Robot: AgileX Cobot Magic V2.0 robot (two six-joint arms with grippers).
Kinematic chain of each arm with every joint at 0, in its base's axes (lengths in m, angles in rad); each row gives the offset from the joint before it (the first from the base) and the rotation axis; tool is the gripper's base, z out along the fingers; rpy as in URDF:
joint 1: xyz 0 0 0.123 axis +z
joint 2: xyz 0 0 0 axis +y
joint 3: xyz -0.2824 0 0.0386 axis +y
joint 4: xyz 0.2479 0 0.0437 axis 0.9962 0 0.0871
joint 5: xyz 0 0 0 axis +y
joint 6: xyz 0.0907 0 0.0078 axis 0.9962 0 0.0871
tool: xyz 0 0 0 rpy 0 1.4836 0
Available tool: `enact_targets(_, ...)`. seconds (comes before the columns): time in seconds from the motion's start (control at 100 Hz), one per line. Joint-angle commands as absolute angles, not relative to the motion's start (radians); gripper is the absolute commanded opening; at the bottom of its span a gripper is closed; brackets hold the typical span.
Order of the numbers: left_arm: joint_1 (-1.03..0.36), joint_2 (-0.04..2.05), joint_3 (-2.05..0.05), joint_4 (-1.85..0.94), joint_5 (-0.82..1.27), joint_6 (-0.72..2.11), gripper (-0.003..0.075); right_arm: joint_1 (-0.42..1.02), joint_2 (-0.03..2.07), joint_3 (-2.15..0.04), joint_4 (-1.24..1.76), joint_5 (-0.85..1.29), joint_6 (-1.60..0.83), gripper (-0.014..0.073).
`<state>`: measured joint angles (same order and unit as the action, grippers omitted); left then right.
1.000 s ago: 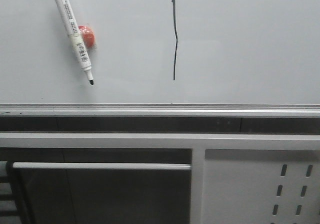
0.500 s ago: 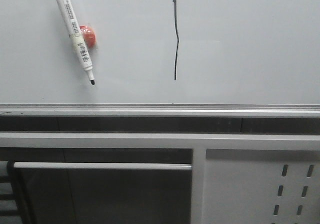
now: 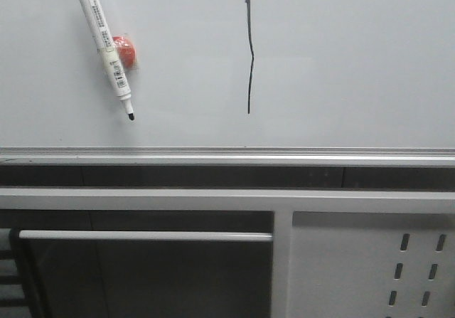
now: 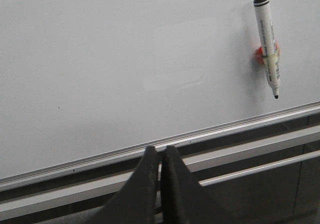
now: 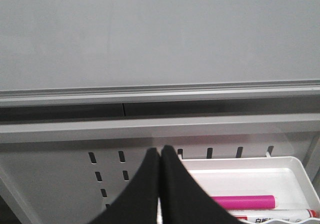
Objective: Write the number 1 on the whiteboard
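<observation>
A thin black near-vertical number 1 [image 3: 249, 55] is drawn on the rigid, glossy pale whiteboard [image 3: 355, 62]; no grasp needed. The left gripper [image 4: 160, 154] and right gripper [image 5: 160, 154] are clenched empty below it.

Whiteboard [image 3: 355, 62]: glossy pale grey-white, plain, with a silver aluminium bottom rail [image 3: 227, 152]. Number 1 [image 3: 249, 55]: thin black stroke. Marker pen [image 3: 104, 44]: white barrel, small black printed label text and barcode, black tip; black cap end visible in the left wrist view. Round magnet [image 3: 125, 51] behind the pen: orange-red. Perforated panel [image 3: 370, 261]: white-grey metal with rows of dark slotted holes. Tray [image 5: 300, 176]: white. Marker in the tray [image 5: 242, 202]: magenta-pink; a second pen [image 5: 272, 214] below it: white with dark print and a red end. Both grippers' fingers [image 4: 142, 189] [image 5: 145, 189]: matt black.
</observation>
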<state>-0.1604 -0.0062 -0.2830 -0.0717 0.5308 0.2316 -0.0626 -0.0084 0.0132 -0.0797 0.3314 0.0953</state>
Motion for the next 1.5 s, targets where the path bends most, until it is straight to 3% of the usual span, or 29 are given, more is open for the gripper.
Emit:
enact_targets(0.0, -0.158, -0.032, -0.310, -0.085, 0.449, 0.223, -0.0018, -0.063, -0.028, 0.041, -0.085, 0.307, 0.093, -0.0071)
enact_targets(0.22, -0.158, -0.032, -0.303, -0.085, 0.442, 0.223, -0.0018, -0.063, -0.028, 0.041, -0.085, 0.307, 0.093, -0.0071)
enact_targets(0.44, -0.158, -0.032, -0.115, 0.009, 0.188, 0.225, -0.0018, -0.063, -0.028, 0.041, -0.085, 0.307, 0.093, -0.0071)
enact_targets(0.63, -0.153, -0.032, 0.006, -0.032, 0.115, 0.214, -0.0018, -0.063, -0.028, 0.041, -0.085, 0.307, 0.093, -0.0071)
enact_targets(1.01, -0.068, -0.032, 0.027, -0.046, 0.191, 0.011, -0.0018, -0.063, -0.028, 0.041, -0.085, 0.307, 0.093, -0.0071)
enact_targets(1.49, -0.058, -0.034, 0.027, -0.037, 0.270, 0.011, -0.0018, -0.063, -0.028, 0.041, -0.085, 0.307, 0.093, -0.0071)
